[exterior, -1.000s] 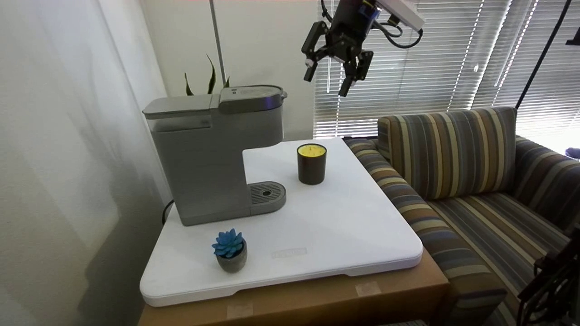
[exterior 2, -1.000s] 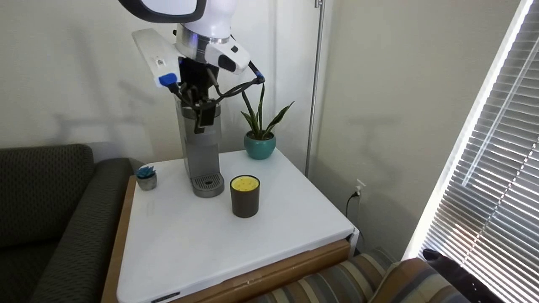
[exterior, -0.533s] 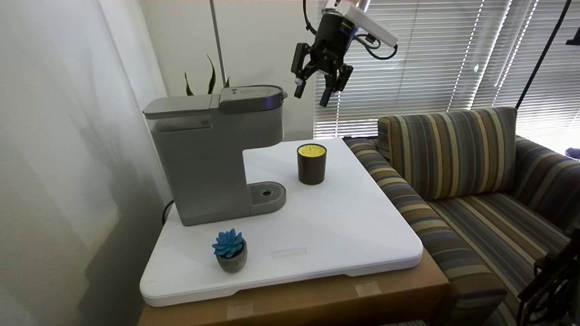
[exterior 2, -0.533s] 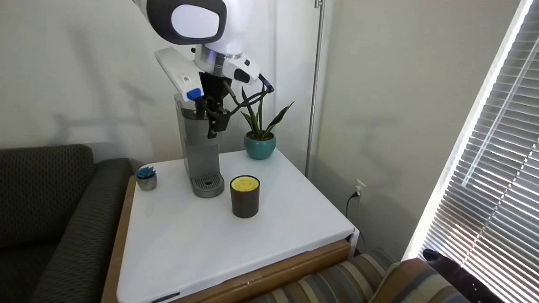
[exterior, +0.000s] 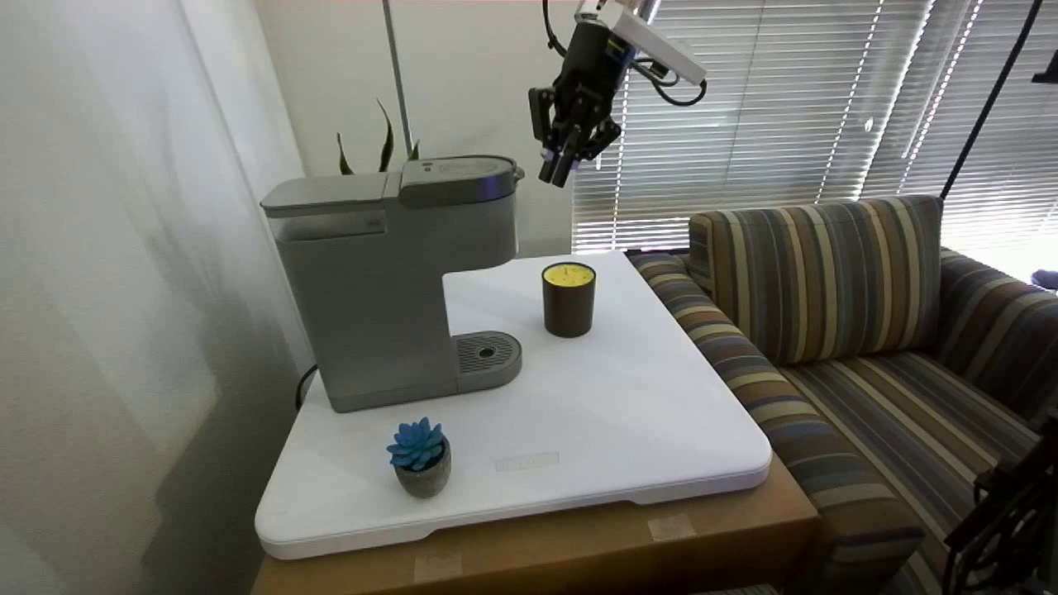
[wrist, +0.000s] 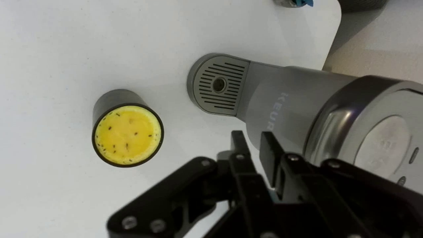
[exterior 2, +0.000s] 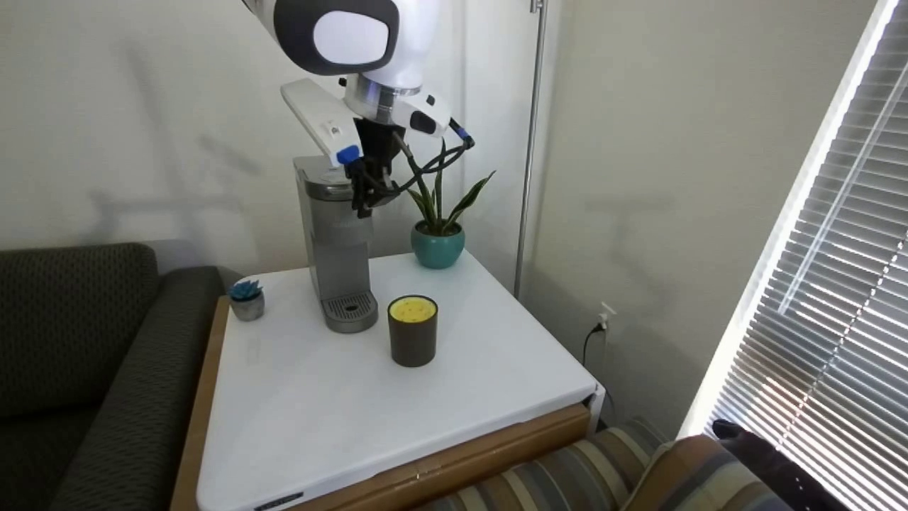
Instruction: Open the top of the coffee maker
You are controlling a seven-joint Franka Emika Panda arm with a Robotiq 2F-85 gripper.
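The grey coffee maker (exterior: pixel 372 306) stands upright on the white table. Its top (exterior: pixel 461 169) lies flat and lowered over the head, also seen from above as a grey disc-marked top (wrist: pixel 385 142) in the wrist view. My gripper (exterior: pixel 552 175) hangs in front of the head, near the height of the lid's front edge, and a gap shows between them in that exterior view. In the wrist view the gripper (wrist: pixel 252 133) has a narrow space between its fingers, with nothing in it. The right-hand finger (wrist: pixel 271 152) overlaps the head's front in the picture; contact cannot be told.
A dark candle jar (exterior: pixel 568 306) with yellow wax sits on the white table (exterior: pixel 620 397) before the machine. A small blue succulent (exterior: pixel 420 459) stands at the machine's side. A teal-potted plant (exterior 2: pixel 438 245) is near the back corner, and a striped armchair (exterior: pixel 810 281) flanks the table.
My gripper has moved closer to the front of the coffee maker and lower than at first. Its fingers have drawn from wide apart to a narrow gap. The lid has not moved.
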